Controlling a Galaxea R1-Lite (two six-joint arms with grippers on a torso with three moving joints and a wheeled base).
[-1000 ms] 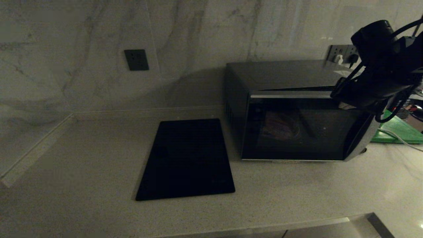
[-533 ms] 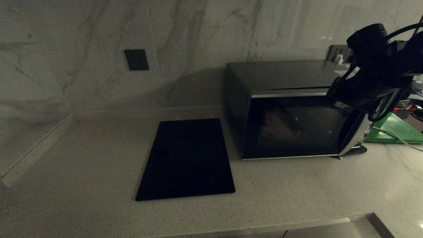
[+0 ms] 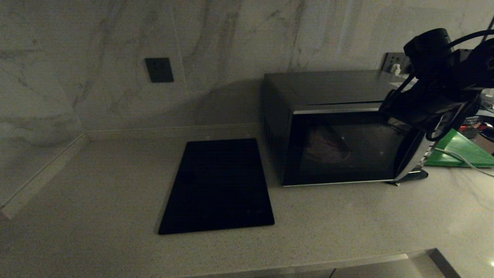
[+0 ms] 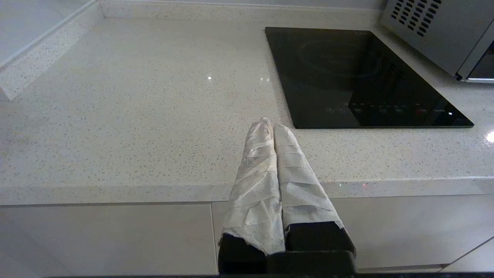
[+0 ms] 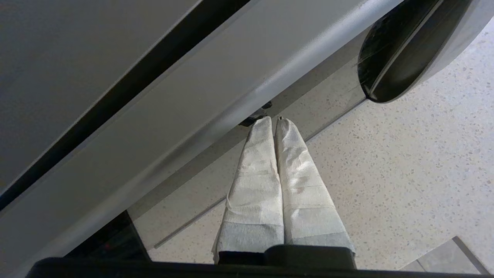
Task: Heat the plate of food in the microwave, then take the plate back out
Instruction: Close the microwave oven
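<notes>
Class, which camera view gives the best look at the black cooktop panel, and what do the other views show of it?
The left wrist view shows the cooktop best: brightly lit, close, with its ring marking and control icons visible. The head view shows the whole cooktop beside the microwave, but only as a dark shape. The right wrist view does not clearly show it.

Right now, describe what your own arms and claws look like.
Both claws have two long tapering fingers wrapped in crinkled white tape, on black bases: the left claw and the right claw. In the head view the right arm is bulky black, with a rounded cylindrical joint and looping black cables. The left arm is out of the head view.
</notes>
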